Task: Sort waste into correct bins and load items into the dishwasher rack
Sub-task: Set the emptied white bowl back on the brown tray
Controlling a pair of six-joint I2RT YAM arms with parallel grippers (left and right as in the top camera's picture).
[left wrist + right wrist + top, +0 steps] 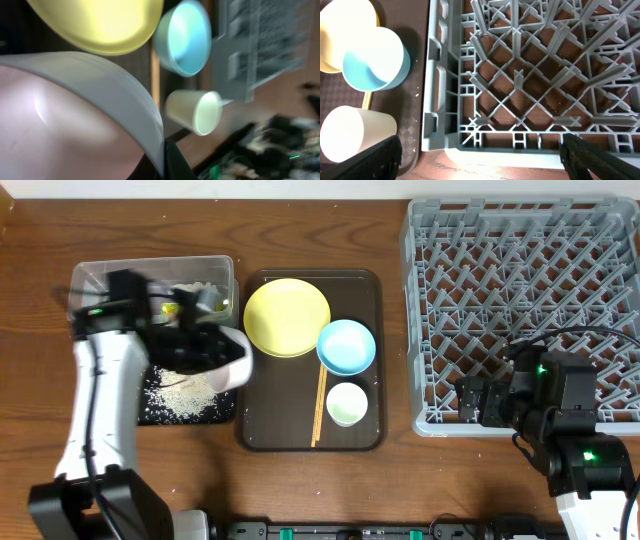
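My left gripper point(212, 346) is shut on the rim of the white bowl point(222, 363), holding it tilted above the black tray point(150, 412), where rice grains point(181, 393) lie. In the left wrist view the bowl point(90, 100) fills the lower left of the frame, its rim pinched at my gripper point(164, 161). The clear tub point(100, 278) holds a green-yellow wrapper point(172, 309) and a white tissue point(195, 290). Yellow plate point(287, 317), blue bowl point(346, 346), pale cup point(347, 403) and chopsticks point(320, 405) rest on the brown tray point(372, 290). My right gripper point(475, 402) stands open and empty at the near-left corner of the grey rack point(525, 310).
The right wrist view shows the rack's corner point(530, 75) between my fingers, with the blue bowl point(372, 60), cup point(355, 132) and plate point(340, 30) to its left. The brown tray sits between the bins and the rack. Bare wood lies along the front edge.
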